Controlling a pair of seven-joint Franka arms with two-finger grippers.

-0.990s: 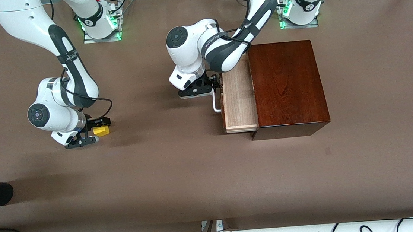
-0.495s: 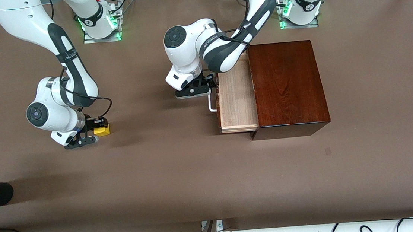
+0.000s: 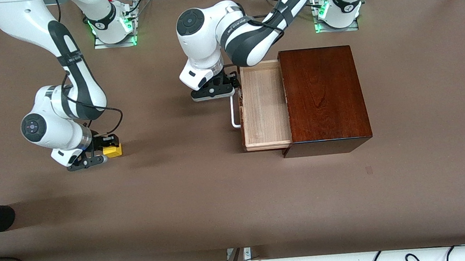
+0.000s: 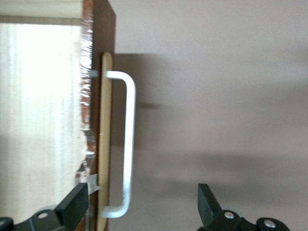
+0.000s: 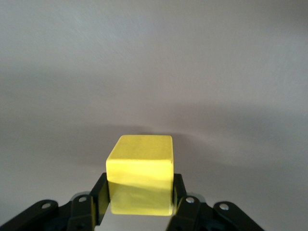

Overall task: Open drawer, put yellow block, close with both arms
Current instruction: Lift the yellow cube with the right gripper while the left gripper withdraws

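Start with the yellow block (image 3: 113, 151): you will find it in the left-centre of the front view, low by the table (image 3: 205, 200) and toward the right arm's end. The right gripper (image 3: 105, 149) has its two fingers (image 5: 100, 202) pressed against the block's opposite sides, so they are closed on it. In the right wrist view the cube (image 5: 140, 174) fills the lower middle of the frame, its top face lit, with bare table surface above it. The block does not rest on the table but is held a little off it.

Look next to the middle of the front view, slightly right of centre. The drawer (image 3: 263, 102) stands pulled well out of the dark box (image 3: 324, 97), toward the right arm's end of the table, and its pale wooden tray shows bare inside. The white handle (image 3: 234, 113) sticks out from the drawer's front. The left gripper (image 3: 235, 85) sits at the end of the handle that is higher in the frame, just beside the drawer front. In the left wrist view, the handle (image 4: 126, 149) runs down the centre, and the two fingers (image 4: 208, 204) stand wide apart in the lower corners of the frame, one on either side of the handle's end, gripping nothing.

The box lies nearer the left arm's end, below that arm's base (image 3: 338, 12) in the frame. Block and drawer are well apart.
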